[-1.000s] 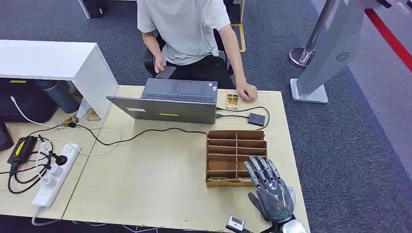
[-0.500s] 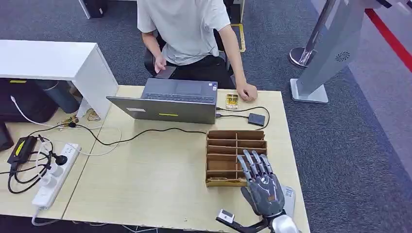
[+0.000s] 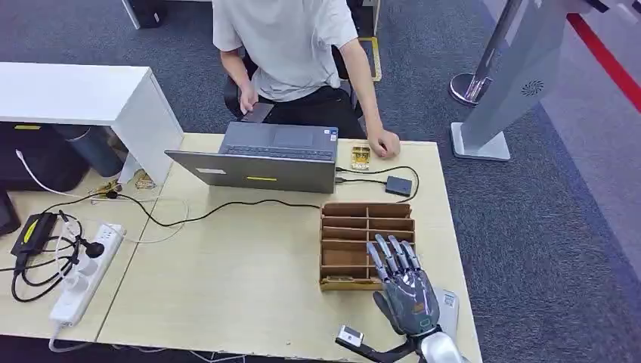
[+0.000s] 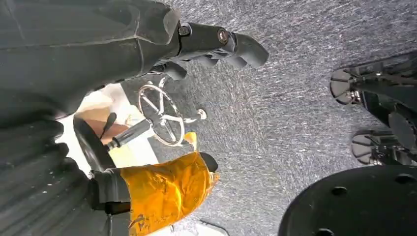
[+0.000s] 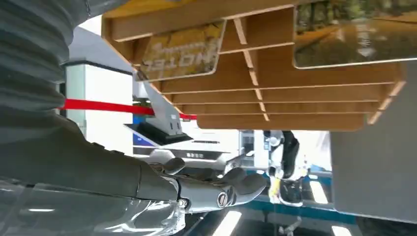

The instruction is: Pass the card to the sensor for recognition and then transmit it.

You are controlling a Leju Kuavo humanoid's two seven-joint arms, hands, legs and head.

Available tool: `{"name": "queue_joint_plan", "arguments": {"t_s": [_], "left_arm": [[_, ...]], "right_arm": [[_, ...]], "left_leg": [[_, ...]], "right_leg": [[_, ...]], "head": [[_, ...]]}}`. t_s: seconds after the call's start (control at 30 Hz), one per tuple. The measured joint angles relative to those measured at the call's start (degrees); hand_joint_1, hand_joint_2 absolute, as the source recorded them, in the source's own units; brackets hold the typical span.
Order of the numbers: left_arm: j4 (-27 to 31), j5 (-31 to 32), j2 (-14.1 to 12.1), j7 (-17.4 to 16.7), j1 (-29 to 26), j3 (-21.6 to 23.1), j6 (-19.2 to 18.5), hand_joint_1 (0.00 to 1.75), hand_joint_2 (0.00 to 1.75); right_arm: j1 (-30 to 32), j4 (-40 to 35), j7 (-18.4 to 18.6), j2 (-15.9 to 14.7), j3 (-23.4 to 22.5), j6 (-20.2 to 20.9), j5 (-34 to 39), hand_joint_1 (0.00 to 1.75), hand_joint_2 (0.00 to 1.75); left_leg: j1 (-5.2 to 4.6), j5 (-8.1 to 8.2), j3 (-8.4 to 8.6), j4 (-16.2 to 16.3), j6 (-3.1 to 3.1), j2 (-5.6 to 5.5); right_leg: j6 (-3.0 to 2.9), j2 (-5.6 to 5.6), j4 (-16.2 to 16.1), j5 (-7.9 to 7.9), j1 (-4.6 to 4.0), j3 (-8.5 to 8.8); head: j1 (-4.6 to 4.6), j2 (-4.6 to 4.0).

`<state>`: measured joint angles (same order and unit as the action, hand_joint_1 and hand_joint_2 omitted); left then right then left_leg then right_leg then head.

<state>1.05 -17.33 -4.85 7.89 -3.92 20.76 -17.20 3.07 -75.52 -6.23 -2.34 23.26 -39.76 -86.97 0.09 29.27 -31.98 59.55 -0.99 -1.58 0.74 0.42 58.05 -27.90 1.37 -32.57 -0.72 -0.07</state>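
Observation:
A wooden card rack (image 3: pixel 368 227) stands at the table's right side, with yellowish cards (image 3: pixel 342 280) in its front row. My right hand (image 3: pixel 401 291) hovers over the rack's front right corner, fingers spread and holding nothing. In the right wrist view its fingers (image 5: pixel 216 189) reach out beside the rack (image 5: pixel 295 98), where two cards (image 5: pixel 182 51) sit in slots. A small black sensor box (image 3: pixel 399 186) lies behind the rack, wired to the laptop (image 3: pixel 261 159). Another card (image 3: pixel 361 157) lies by a person's hand (image 3: pixel 384 144). My left hand (image 4: pixel 216 46) hangs over the carpet, holding nothing.
A person sits at the table's far side behind the laptop. A black cable (image 3: pixel 227 210) crosses the tabletop. A power strip (image 3: pixel 83 272) with plugs lies at the left. A flat grey item (image 3: pixel 449 306) lies by the table's right edge, partly under my right hand.
My right hand has shifted a little to the left, toward the rack's front corner. The person's hand stays on the table.

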Motion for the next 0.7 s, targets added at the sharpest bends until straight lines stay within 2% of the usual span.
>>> {"name": "queue_joint_plan", "arguments": {"t_s": [0.17, 0.53, 0.57, 0.7], "left_arm": [[0.0, 0.15, -0.02, 0.0, -0.02, 0.0, -0.24, 0.0, 1.75], [0.0, 0.22, -0.02, 0.0, -0.02, 0.0, -0.24, 0.0, 1.75], [0.0, 0.24, -0.02, 0.0, -0.02, 0.0, -0.24, 0.0, 1.75], [0.0, 0.33, -0.02, 0.0, -0.02, 0.0, -0.24, 0.0, 1.75]], "right_arm": [[0.12, 0.83, 1.16, -0.66, 0.0, 0.0, 0.0, 0.0, 1.75], [0.83, 0.92, 0.94, -1.55, -0.72, 0.0, 0.44, 0.0, 1.75], [0.9, 0.9, 0.85, -1.55, -0.79, 0.0, 0.5, 1.75, 1.75], [1.13, 0.59, -0.92, -1.57, -1.12, -0.02, 1.4, 1.75, 1.75]], "left_leg": [[0.0, 0.0, 0.0, 0.0, 0.0, 0.0], [0.0, 0.0, 0.0, 0.0, 0.0, 0.0], [0.0, 0.0, 0.0, 0.0, 0.0, 0.0], [0.0, 0.0, 0.0, 0.0, 0.0, 0.0]], "right_leg": [[0.0, 0.0, 0.0, 0.0, 0.0, 0.0], [0.0, 0.0, 0.0, 0.0, 0.0, 0.0], [0.0, 0.0, 0.0, 0.0, 0.0, 0.0], [0.0, 0.0, 0.0, 0.0, 0.0, 0.0]], "head": [[0.0, 0.0], [0.0, 0.0], [0.0, 0.0], [0.0, 0.0]]}}
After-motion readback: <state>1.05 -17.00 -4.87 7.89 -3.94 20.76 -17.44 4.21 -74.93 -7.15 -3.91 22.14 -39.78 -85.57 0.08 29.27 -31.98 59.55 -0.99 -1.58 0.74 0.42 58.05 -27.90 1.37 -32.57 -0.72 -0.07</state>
